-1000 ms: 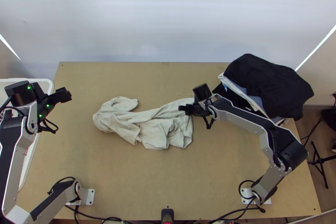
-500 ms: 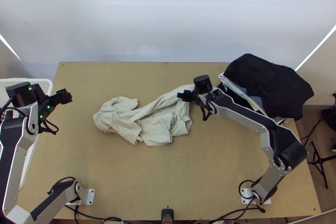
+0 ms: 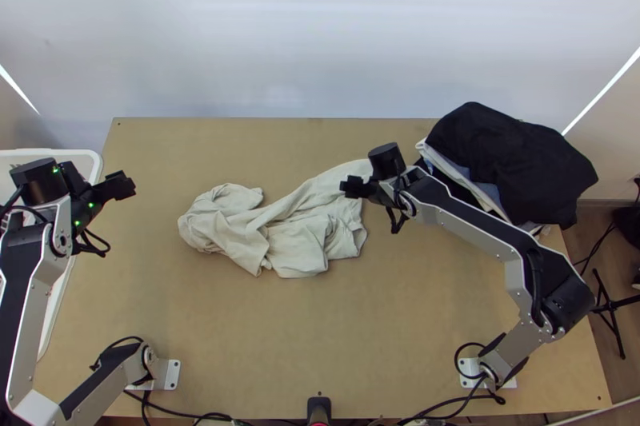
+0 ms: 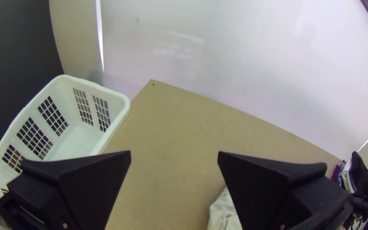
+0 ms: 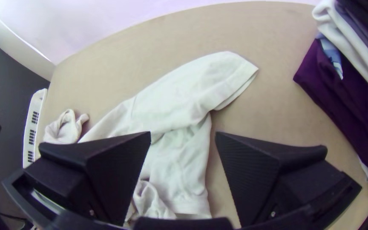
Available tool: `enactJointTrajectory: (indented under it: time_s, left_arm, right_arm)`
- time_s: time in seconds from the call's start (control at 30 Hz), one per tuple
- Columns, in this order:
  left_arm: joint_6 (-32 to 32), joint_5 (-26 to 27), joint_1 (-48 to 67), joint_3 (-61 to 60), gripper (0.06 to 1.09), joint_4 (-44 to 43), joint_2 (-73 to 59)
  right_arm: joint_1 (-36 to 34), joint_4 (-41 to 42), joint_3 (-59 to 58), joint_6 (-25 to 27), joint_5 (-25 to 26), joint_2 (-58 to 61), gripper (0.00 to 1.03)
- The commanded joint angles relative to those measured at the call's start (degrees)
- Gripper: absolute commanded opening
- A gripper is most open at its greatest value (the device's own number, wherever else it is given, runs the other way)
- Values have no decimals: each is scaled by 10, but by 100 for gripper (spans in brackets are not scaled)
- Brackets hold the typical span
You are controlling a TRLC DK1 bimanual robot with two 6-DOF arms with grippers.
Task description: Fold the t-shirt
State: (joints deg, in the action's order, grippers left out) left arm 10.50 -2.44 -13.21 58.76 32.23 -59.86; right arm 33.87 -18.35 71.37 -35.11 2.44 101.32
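Now | t-shirt sleeve [image 3: 346,172]: shifted toward far edge [image 3: 280,120] | right claw [image 3: 347,186]: open

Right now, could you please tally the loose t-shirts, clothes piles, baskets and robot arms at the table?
Loose t-shirt: 1
Pile of clothes: 1
White basket: 1
Robot arms, left and right: 2
Total: 5

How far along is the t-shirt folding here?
Done: little beyond one sleeve lying fairly flat; no neat fold shows. In hand: nothing; the right gripper is open over the t-shirt, the left gripper open off to its side. Left: probably all the spreading and folding, since the shirt lies bunched on the table.
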Motion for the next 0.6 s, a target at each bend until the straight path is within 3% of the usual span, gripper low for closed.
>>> enactJointTrajectory:
  time_s: [0.0,0.2,0.3,0.5,0.57]
  left_arm:
    - [3,2,5,-1,105,-6,-3]
    - [3,1,4,-2,105,-7,-3]
    - [2,1,3,-2,105,-7,-2]
    - [0,1,-1,-2,105,-6,-2]
    - [0,1,-1,-1,105,-6,-2]
  right_arm:
    - [18,-31,-12,7,0,4,71]
    - [27,-26,-6,5,0,49,69]
    - [27,-20,3,4,0,66,58]
    - [29,-16,21,13,1,83,57]
    - [29,-14,25,15,1,86,45]
